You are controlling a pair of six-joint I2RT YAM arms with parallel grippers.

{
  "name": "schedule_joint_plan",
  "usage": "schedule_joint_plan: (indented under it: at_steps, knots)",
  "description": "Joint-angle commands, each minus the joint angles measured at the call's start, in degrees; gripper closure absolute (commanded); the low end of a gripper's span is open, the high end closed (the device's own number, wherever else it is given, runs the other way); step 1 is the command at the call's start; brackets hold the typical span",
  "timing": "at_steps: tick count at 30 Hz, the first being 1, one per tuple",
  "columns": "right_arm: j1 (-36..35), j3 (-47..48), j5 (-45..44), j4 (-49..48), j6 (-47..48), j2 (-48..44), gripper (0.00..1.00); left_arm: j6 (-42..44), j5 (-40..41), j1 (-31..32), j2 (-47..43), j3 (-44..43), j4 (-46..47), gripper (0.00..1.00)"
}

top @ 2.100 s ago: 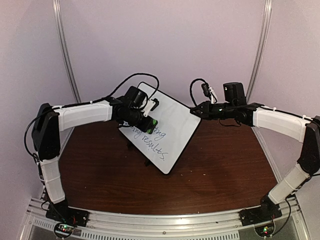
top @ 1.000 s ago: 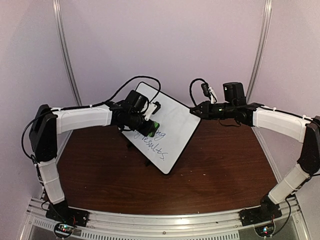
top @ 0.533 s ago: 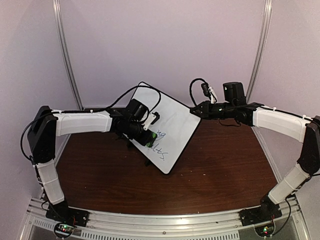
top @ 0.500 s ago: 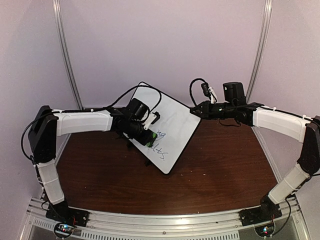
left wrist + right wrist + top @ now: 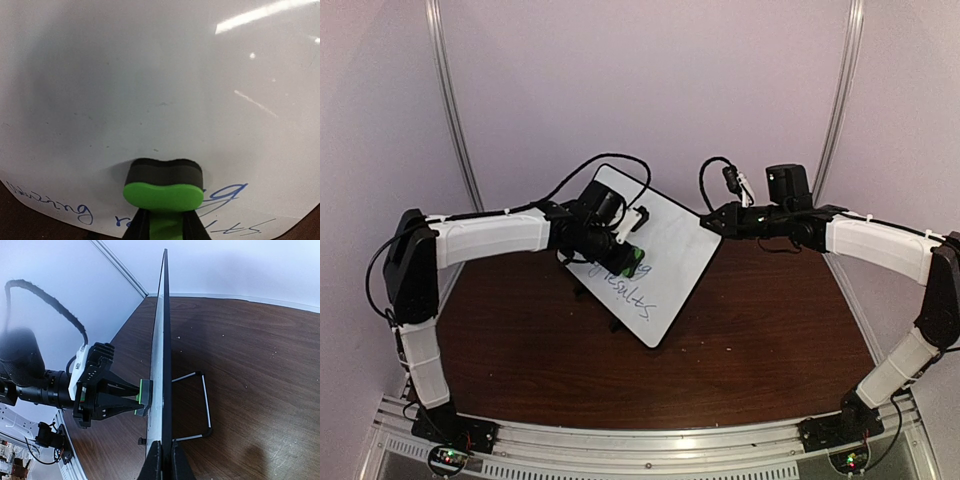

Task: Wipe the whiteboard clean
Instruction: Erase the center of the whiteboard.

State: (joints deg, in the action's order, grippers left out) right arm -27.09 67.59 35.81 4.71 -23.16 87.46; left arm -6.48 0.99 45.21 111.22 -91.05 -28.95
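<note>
The right tool grips the black-framed white whiteboard by its edge, bracing it against the green foam eraser clamped in the left tool.

We see the board standing on the table, the eraser against its front, its stand behind it.

Soft violet-tinted light, glare streaks on the whiteboard, diffuse shadow at left.
</note>
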Motion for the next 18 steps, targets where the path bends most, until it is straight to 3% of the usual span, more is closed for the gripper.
schedule_joint_plan:
  at_steps: [1,8,18]
  knots:
    - [-3.4,0.8,8.7,-0.9,5.8,0.6,1.00,-1.7,-5.6,1.9,0.1,8.6,10.0,0.94]
    - [-3.3,0.4,9.0,-1.7,5.7,1.2,1.00,-2.4,-7.0,4.1,-0.7,16.2,13.3,0.94]
    - [-3.5,0.4,8.8,-1.0,5.8,0.4,1.00,-0.9,1.0,2.7,2.9,2.4,10.5,0.94]
